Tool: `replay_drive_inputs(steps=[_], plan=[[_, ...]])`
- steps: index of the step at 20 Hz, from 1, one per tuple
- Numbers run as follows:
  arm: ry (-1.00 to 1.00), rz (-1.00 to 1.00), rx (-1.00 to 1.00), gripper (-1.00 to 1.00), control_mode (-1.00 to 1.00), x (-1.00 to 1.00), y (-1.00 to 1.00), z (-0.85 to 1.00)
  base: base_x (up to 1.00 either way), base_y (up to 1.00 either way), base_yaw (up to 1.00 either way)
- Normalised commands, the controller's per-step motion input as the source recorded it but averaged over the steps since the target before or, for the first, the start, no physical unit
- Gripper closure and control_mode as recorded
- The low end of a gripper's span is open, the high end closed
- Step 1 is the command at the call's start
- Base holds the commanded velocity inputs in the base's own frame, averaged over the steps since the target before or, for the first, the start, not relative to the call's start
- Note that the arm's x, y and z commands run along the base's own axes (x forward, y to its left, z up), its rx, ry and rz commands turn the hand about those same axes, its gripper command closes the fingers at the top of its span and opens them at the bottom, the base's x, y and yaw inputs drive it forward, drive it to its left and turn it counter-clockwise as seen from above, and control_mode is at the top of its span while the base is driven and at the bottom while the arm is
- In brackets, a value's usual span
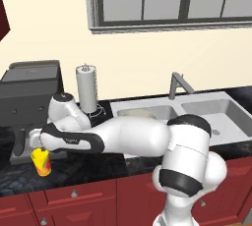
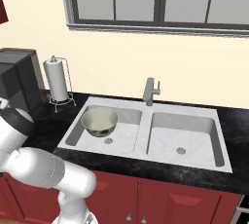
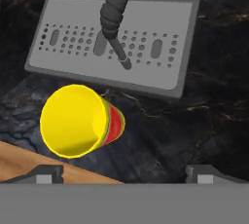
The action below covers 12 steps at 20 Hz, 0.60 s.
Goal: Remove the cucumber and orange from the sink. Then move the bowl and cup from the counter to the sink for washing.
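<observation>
The yellow cup (image 3: 78, 120) with its red patch stands on the black counter (image 3: 194, 116) near the front edge, in front of the coffee machine. My gripper (image 1: 42, 150) hangs open just above the cup (image 1: 41, 163). In the hand view the cup lies left of the midline between the gripper's (image 3: 125, 174) two fingertips, and nothing is held. The pale bowl (image 2: 99, 121) sits upright in the left basin of the sink (image 2: 146, 162), and its rim (image 1: 138, 113) shows behind my arm. The cucumber and the orange are out of view.
A grey coffee machine (image 1: 32, 97) stands right behind the cup, its perforated drip tray (image 3: 114, 43) and spout close by. A paper-towel holder (image 1: 87, 90) stands between the machine and the sink. The faucet (image 2: 150, 91) rises behind the basins. The counter's front edge lies close to the cup.
</observation>
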Motion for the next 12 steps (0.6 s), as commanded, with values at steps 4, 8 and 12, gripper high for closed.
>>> replay_drive_inputs(steps=[4, 8, 12], plan=[[0.02, -0.04, -0.04, -1.0, -1.0, 0.03, 0.1, -0.15, 0.0, 0.0, 0.0], [0.01, -0.02, -0.04, -1.0, -1.0, 0.1, 0.05, -0.16, 0.0, 0.0, 0.0], [0.03, -0.03, -0.03, -1.0, -1.0, 0.12, 0.0, -0.18, 0.0, 0.0, 0.0]])
